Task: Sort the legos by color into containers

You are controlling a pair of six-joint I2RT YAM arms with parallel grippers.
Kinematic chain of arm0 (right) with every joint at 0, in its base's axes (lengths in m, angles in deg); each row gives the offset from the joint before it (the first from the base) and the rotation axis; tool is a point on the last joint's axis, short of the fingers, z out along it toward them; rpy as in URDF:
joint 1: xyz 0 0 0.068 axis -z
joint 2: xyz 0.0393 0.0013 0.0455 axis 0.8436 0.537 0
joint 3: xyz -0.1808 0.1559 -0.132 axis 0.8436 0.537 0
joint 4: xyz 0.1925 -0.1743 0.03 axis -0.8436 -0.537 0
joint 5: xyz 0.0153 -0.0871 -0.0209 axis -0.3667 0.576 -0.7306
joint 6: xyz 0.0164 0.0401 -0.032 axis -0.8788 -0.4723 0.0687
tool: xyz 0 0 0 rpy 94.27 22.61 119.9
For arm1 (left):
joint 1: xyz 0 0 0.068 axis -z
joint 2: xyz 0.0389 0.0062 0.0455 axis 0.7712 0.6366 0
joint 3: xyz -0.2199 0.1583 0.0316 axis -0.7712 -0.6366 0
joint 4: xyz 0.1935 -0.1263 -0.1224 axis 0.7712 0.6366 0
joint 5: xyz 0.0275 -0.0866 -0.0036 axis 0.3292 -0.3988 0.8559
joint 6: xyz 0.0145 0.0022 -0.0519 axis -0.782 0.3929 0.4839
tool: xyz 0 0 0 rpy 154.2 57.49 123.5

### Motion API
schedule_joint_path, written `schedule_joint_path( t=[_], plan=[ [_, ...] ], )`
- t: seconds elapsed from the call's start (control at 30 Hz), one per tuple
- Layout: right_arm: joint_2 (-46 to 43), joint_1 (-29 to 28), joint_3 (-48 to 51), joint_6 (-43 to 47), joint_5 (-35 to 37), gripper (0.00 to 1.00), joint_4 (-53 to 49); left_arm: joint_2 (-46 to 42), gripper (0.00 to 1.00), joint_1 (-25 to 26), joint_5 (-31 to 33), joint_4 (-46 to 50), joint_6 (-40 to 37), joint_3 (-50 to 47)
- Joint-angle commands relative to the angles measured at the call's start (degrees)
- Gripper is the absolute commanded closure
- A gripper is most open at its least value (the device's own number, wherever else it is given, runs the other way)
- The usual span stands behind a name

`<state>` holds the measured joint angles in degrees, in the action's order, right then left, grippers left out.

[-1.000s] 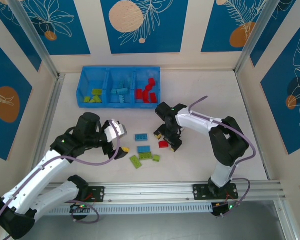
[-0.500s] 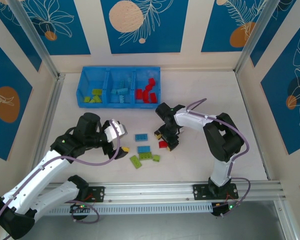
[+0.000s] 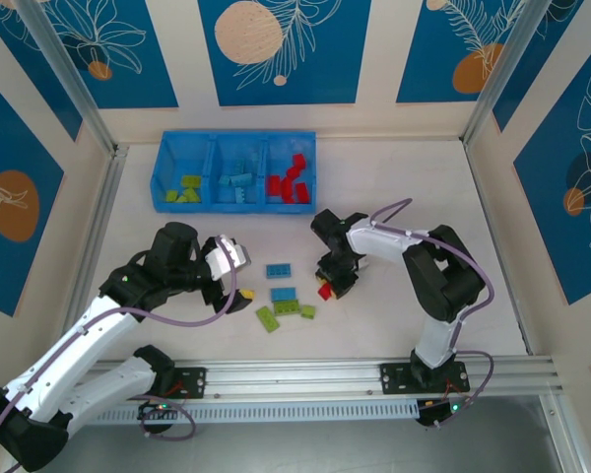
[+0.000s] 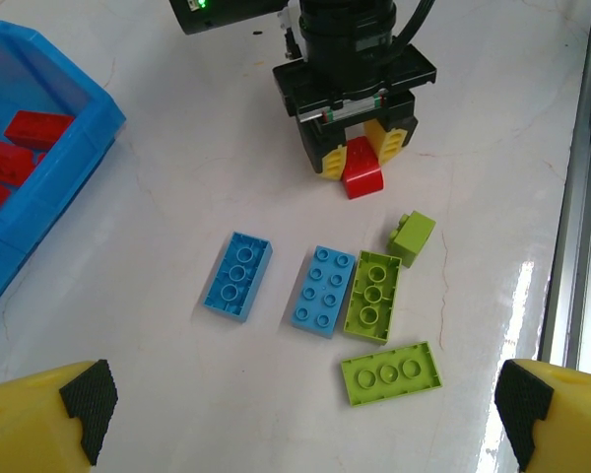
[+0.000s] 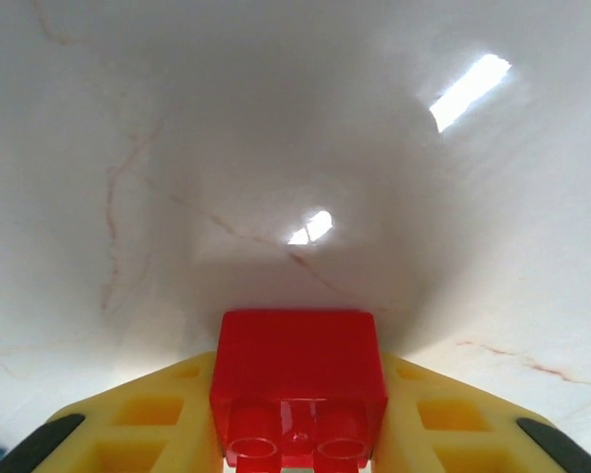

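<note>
My right gripper (image 3: 327,286) is down on the table, shut on a small red lego (image 3: 324,291). The right wrist view shows that red lego (image 5: 297,379) pressed between both yellow fingers (image 5: 153,429). From the left wrist view, the right gripper (image 4: 360,163) holds the red lego (image 4: 361,175) just beyond the loose pile. Two light blue legos (image 4: 236,276) (image 4: 323,290) and three lime green legos (image 4: 372,296) (image 4: 390,372) (image 4: 412,237) lie on the table. My left gripper (image 3: 238,274) hovers open left of them, holding nothing.
The blue bin (image 3: 234,138) stands at the back left, with green legos (image 3: 187,189), light blue legos (image 3: 238,182) and red legos (image 3: 290,182) in its three containers. A metal rail (image 3: 325,374) runs along the near table edge.
The right gripper's fingers have closed onto the red lego and its wrist has shifted slightly right. The left arm has not moved.
</note>
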<state>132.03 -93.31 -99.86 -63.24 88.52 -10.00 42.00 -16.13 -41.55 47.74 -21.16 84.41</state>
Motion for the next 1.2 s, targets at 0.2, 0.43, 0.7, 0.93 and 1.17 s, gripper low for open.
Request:
schedule_joint_path(
  t=[0.2,0.43,0.7,0.93,1.17],
  plan=[
    [-19.19,-7.23,-3.26,26.23,30.68,0.7,8.54,-0.37,0.0,0.72,1.0,0.99,-0.79,1.58],
    [-15.38,-6.28,-8.14,63.56,26.71,0.69,29.26,-0.37,0.0,0.87,1.79,0.99,-0.83,1.4],
    [12.75,-0.62,-39.91,77.4,31.76,0.69,18.43,0.08,0.0,1.0,4.19,0.99,-1.08,1.06],
    [34.69,3.6,-71.99,80.37,31.95,0.69,9.04,0.16,0.0,0.95,5.4,0.81,-1.17,0.79],
    [42.76,3.75,-92.51,82.47,30.91,0.33,0.34,0.71,0.0,0.92,5.6,0.2,-1.16,0.33]
  ],
)
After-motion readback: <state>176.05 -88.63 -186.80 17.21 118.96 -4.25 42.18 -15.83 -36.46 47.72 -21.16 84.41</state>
